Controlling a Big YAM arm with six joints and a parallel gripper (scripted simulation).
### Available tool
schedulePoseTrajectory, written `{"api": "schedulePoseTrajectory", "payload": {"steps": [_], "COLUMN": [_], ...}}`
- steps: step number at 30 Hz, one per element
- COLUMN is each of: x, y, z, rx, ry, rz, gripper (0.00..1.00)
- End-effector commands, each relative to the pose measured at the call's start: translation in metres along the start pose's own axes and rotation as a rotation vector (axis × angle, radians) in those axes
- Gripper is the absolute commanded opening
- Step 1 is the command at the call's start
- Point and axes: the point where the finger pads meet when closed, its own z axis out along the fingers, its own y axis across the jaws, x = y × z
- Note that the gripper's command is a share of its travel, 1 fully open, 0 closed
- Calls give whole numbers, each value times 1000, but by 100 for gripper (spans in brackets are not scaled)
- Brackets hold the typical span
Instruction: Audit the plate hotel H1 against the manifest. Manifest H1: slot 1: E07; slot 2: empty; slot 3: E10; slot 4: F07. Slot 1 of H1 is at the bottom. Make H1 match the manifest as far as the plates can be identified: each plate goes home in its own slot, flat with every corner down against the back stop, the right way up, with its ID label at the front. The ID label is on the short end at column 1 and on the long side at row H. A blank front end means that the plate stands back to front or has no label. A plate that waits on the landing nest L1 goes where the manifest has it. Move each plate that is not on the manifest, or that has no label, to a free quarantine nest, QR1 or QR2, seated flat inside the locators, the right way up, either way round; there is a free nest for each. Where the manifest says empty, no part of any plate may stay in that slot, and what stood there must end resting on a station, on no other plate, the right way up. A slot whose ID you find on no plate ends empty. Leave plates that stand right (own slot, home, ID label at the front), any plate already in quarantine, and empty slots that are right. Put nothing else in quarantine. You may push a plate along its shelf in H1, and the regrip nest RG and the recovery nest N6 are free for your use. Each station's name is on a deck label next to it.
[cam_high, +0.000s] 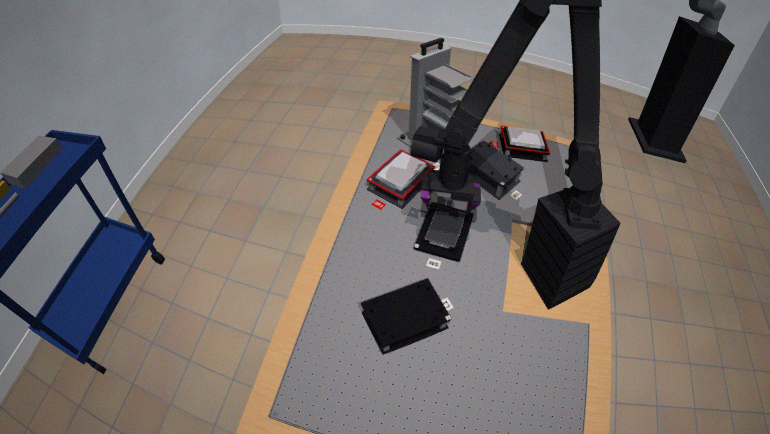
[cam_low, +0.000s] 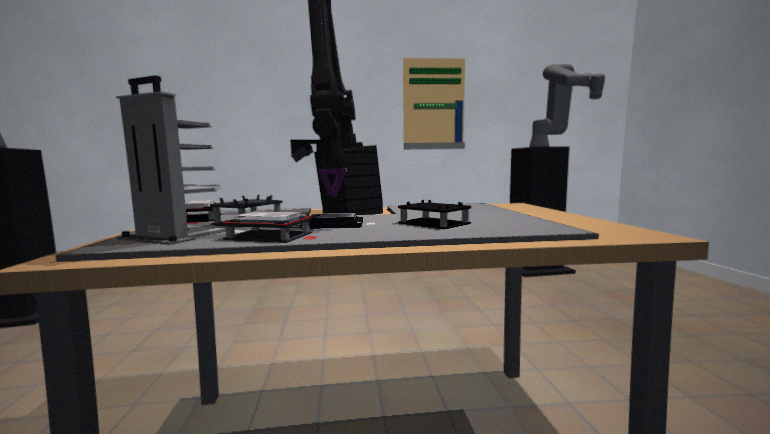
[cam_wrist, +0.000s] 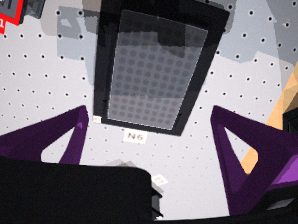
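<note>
My gripper (cam_high: 451, 198) with purple fingers is open and empty. It hovers above a well plate (cam_high: 443, 232) that lies flat on a low black nest in the middle of the deck. In the wrist view the plate (cam_wrist: 156, 70) lies between and ahead of my fingers, apart from them, with a small deck label (cam_wrist: 135, 137) at its near end. The grey plate hotel H1 (cam_high: 434, 88) stands at the back of the deck and also shows in the side view (cam_low: 156, 161). What lies on its shelves is too small to tell.
Two red-edged nests each hold a plate, one at the left (cam_high: 400, 173) and one at the back right (cam_high: 524, 140). An empty black nest (cam_high: 496, 167) sits between them. A raised black nest (cam_high: 404, 315) stands nearer the front. The arm's base block (cam_high: 568, 248) is at the right.
</note>
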Motion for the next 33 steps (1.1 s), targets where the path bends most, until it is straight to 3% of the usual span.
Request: {"api": "schedulePoseTrajectory", "payload": {"steps": [1, 4, 24, 33], "x": [-2, -2, -6, -6], "y": [2, 2, 13, 10], "z": [-4, -4, 20, 34], "rx": [-6, -6, -28, -20], "ry": [-5, -5, -8, -7], "rz": [149, 226, 225, 215], "gripper": [100, 100, 100, 100]}}
